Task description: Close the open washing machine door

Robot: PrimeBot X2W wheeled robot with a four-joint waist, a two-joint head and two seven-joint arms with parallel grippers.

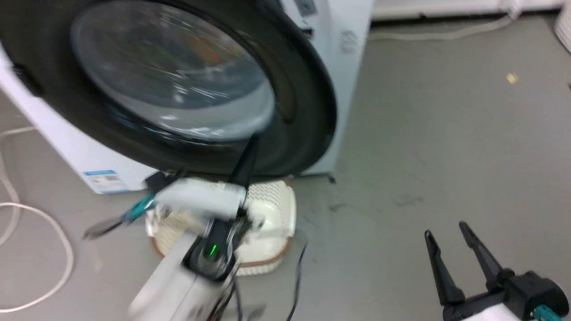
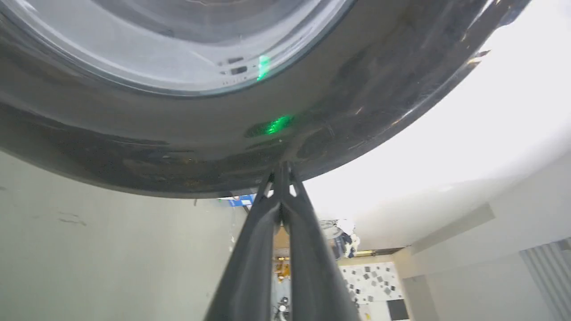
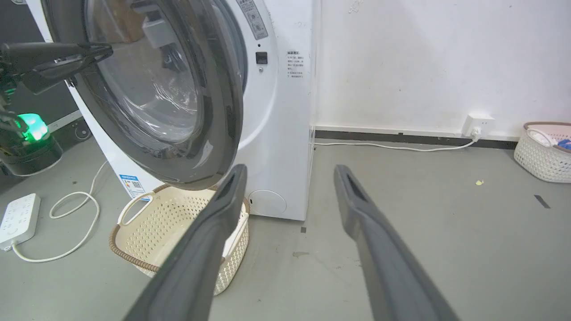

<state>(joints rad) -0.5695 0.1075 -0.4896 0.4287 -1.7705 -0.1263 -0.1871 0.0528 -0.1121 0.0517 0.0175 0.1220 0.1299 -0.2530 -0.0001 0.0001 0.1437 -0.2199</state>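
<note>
In the head view my left arm (image 1: 178, 276) is blurred and hides part of the basket (image 1: 279, 203); the door (image 1: 308, 111) runs off the top edge.

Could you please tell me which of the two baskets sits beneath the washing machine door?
The cream basket at the washing machine front, beneath the washing machine door; the other basket stands apart by the wall.

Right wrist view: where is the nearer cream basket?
At that view's lower left, the nearer cream basket stands on the floor before the washing machine, under the open washing machine door.
</note>
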